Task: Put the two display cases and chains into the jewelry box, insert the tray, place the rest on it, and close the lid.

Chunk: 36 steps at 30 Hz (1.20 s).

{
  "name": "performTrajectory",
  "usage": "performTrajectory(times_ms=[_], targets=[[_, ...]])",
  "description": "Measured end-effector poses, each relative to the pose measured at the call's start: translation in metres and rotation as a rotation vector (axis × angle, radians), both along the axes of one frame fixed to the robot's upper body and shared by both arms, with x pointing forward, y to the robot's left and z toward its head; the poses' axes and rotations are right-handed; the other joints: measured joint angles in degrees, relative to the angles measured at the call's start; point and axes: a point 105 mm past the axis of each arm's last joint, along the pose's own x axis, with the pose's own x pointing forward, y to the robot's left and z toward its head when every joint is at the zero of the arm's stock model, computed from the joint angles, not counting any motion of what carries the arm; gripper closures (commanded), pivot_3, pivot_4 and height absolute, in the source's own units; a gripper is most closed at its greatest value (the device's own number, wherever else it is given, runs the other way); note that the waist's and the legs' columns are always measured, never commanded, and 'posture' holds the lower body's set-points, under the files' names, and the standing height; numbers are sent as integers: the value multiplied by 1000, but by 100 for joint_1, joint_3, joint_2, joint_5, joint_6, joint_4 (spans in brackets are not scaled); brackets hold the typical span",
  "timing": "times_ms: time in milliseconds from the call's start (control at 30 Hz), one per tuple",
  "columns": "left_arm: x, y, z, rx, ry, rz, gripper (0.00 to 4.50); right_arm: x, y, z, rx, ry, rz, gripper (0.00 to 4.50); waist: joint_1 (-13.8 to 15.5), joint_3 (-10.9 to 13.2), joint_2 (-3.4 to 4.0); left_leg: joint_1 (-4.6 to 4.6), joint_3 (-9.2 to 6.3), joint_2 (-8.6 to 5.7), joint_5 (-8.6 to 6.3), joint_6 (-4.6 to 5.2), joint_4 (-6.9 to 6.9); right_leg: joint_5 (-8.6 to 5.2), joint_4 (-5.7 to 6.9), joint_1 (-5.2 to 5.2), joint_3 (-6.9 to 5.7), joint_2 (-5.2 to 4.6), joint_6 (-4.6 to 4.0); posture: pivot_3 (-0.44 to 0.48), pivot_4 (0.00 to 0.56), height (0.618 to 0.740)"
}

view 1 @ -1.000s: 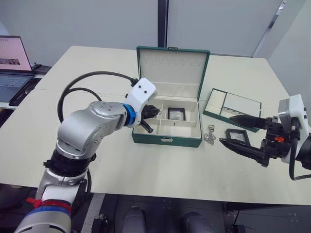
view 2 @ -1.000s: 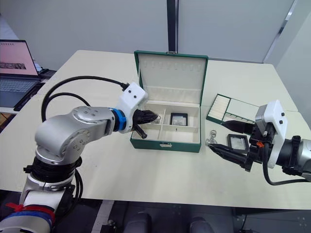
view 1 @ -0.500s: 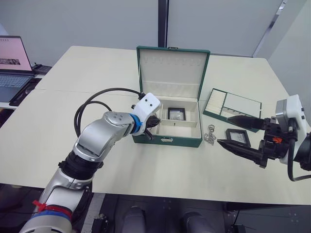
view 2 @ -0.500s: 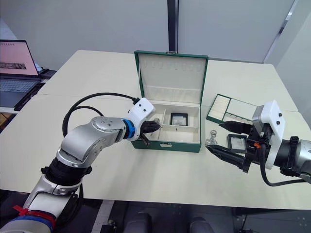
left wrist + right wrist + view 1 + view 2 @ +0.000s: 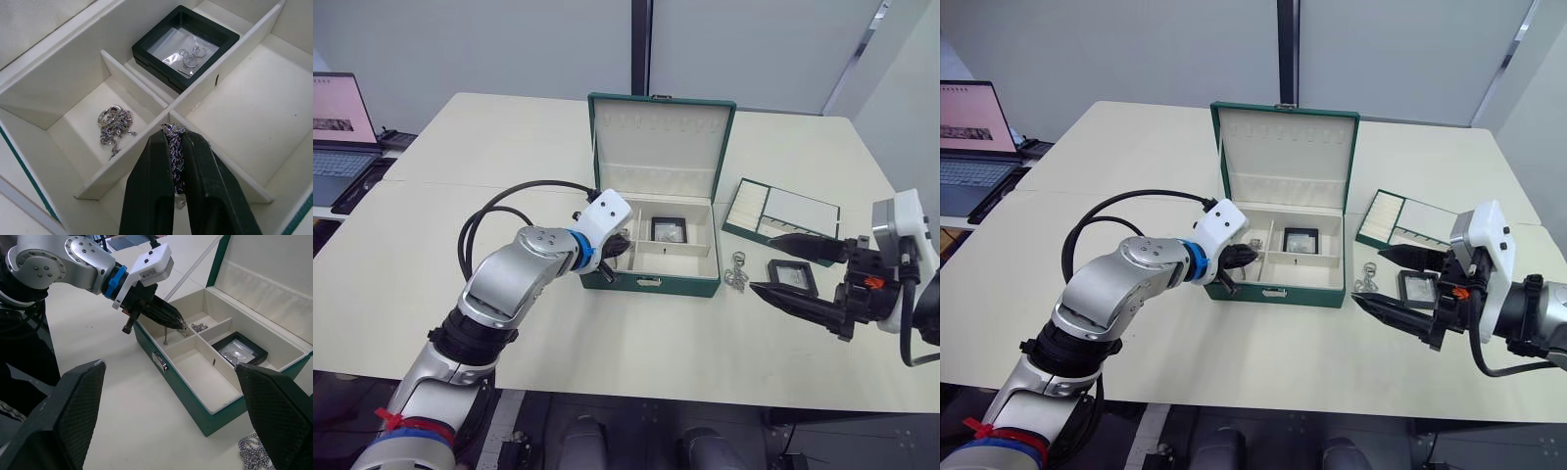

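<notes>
Big cream table (image 5: 460, 157). Open green jewelry box (image 5: 651, 284) on it, cream inside. Left gripper (image 5: 173, 142) pinched tight on a shiny silver chain (image 5: 173, 152), over the box's divider. Black square display case (image 5: 186, 46) and another chain (image 5: 113, 126) inside. Right gripper (image 5: 798, 269) wide open beside the box, holding nothing.

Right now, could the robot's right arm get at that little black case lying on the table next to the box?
Probably yes. The right gripper is open and the black case lies on the table below its fingers, with nothing covering it.
</notes>
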Motion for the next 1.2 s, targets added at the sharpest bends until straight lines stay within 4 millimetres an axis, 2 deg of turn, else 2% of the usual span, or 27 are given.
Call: performTrajectory(times_ms=[367,400,500,800,1000,1133,1200], targets=[[1,3,-4,10,20,12,4493,-1,-1,0,-5,-9,-1,0,-1,0,0,0,0,0,0,0,0,0,0,0,0,0,0,0,150,740],[1,3,-4,11,21,12,3782,-1,-1,0,-5,-8,-1,0,-1,0,0,0,0,0,0,0,0,0,0,0,-1,0,0,0,150,740],[3,4,-6,8,25,15,2951,-1,-1,-1,-5,-8,-2,0,-1,0,0,1,1,0,0,0,0,0,0,0,0,0,0,0,150,740],[3,1,-5,-3,26,5,91,0,-2,-1,-8,-13,-6,0,-1,0,0,0,0,0,0,0,0,0,0,0,0,0,0,0,150,740],[3,-5,0,-46,19,-13,38,1,-3,0,-11,-30,-9,0,0,0,0,0,0,0,0,0,0,0,0,0,-2,0,0,0,150,740],[-7,-25,27,-222,-48,-162,38,2,-1,-3,-18,-25,2,0,-5,0,0,0,3,3,1,-2,1,0,0,-1,0,0,0,0,150,740],[-21,-24,43,-299,-89,-257,38,3,-1,-6,-26,-18,1,0,-41,-1,6,4,7,6,1,-2,-2,0,2,-2,2,2,0,0,150,740]])
